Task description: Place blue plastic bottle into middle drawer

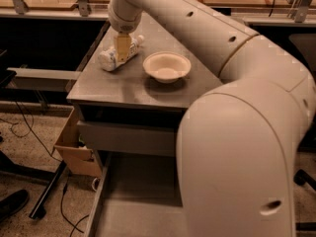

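The blue plastic bottle (pixel 109 59) lies on its side at the back left of the grey cabinet top (pixel 123 85), with its white cap (pixel 140 38) pointing to the back right. My gripper (pixel 122 47) slants down from the wrist onto the middle of the bottle and hides part of its label. The middle drawer (pixel 133 201) is pulled out below the cabinet's front and shows a flat grey floor. My arm (pixel 237 132) covers the drawer's right part.
A round cream bowl (pixel 167 66) stands on the cabinet top just right of the bottle. A closed drawer front (pixel 123 138) sits above the open drawer. A cardboard box (pixel 74 149) and cables lie on the floor to the left.
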Motion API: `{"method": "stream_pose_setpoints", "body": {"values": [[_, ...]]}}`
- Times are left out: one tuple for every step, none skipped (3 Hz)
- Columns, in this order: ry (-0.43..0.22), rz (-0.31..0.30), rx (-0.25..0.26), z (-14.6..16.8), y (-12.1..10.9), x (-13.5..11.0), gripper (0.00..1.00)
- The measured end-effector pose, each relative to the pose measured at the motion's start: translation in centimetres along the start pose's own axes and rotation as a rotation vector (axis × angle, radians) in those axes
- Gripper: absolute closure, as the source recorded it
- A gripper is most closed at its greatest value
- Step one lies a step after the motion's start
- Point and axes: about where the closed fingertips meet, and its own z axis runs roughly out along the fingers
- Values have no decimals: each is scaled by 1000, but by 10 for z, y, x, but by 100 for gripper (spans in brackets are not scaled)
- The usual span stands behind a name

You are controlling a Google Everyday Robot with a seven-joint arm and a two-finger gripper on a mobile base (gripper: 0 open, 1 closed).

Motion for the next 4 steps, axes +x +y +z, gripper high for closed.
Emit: {"method": "stream_pose_setpoints", "body": {"values": [[138,-57,-3,15,-12,24,0],[246,-101,5,20,-22,51,0],[287,-162,-4,25,-23,59,0],[272,-241,-48,27,-14,60,0]]}}
